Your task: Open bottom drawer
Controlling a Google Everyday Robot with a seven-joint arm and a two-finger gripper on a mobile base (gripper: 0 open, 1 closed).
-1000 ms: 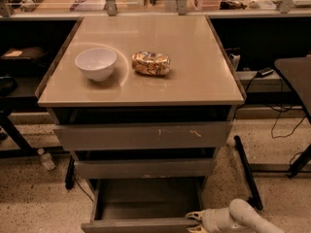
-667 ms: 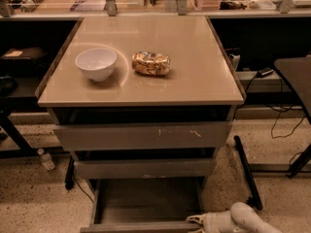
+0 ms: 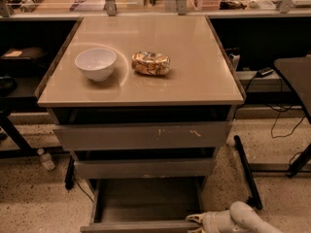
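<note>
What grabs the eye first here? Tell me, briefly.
The bottom drawer stands pulled out near the floor, with the pale gripper at the right end of its front edge. Up on the tan cabinet top sit a white bowl and, to its right, a crumpled gold packet.

Here's my gripper [image 3: 195,221], low down, below the front right corner of the counter [image 3: 194,76]: cream-white, small and knobbly. Behind it comes my arm [image 3: 243,217], a smooth, pale, rounded tube swelling into a domed joint, all one off-white colour.
</note>
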